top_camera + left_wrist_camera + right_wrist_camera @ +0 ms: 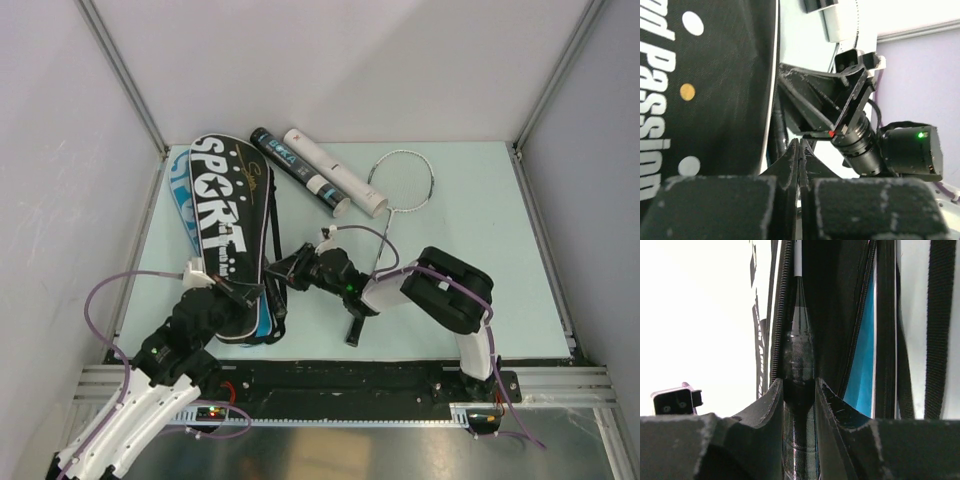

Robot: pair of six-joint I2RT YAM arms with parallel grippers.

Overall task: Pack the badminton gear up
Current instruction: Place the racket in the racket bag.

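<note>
The black racket-shaped fabric bag [228,235] is carrying "SPORT" in large white capitals, running from its 11 o'clock end toward 5 o'clock. A thin gold script line is sitting beside it, too fine to read. In the left wrist view, white letters reading "Passion" are running along the bag's 9 o'clock edge. The black cylindrical tube [288,165] is showing a blurred blue-and-white label. The white cylindrical tube [335,185] is bearing a small illegible mark.

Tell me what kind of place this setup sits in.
Probably a robotics lab test cell, not a sports hall. It has plain white panel walls held in aluminium framing and a pale green tabletop. A left arm and right arm are bolted to a base rail at its near edge.
</note>
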